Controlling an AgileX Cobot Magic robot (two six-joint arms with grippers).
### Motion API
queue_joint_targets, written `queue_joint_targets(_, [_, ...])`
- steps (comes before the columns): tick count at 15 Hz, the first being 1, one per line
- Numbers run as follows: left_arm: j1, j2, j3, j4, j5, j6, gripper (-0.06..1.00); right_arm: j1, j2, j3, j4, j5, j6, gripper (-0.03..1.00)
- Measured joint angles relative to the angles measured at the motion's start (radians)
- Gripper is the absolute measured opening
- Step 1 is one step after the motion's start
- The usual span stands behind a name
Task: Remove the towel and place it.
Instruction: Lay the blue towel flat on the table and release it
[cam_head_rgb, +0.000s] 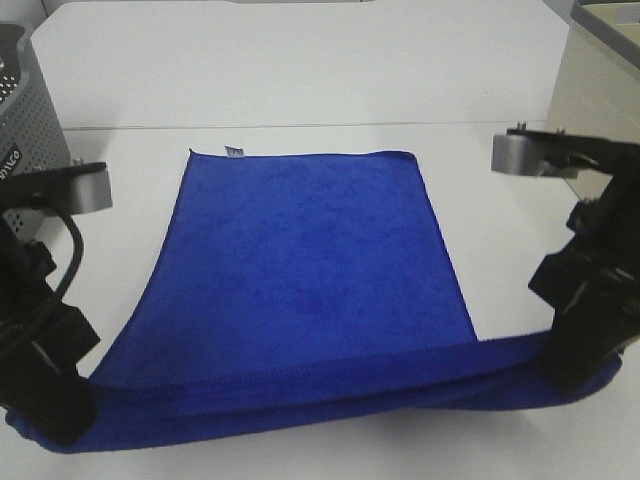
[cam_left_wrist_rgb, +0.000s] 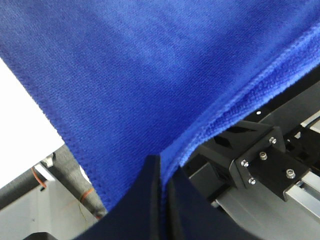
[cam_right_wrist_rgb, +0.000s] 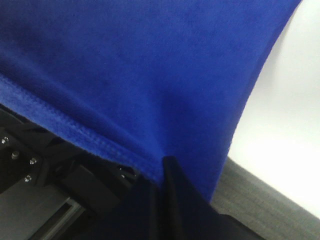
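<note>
Blue plush, the towel lies spread on the table, its far edge flat and its near edge held stretched between the two grippers. The left gripper is pinched on one near corner and the right gripper on the other, each with little hem between its jaws. A corner could slip free if the arms pull apart too hard. Uneven travel would drag the cloth skewed, and a leftward swing might catch the basket.
</note>
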Motion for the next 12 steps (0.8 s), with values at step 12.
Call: queue_joint_targets(12, [0.000, 0.372, 0.003, -0.031, 0.003, 0.126, 0.00, -0.009, 0.354, 0.110, 0.074, -0.010, 0.001, 0.02])
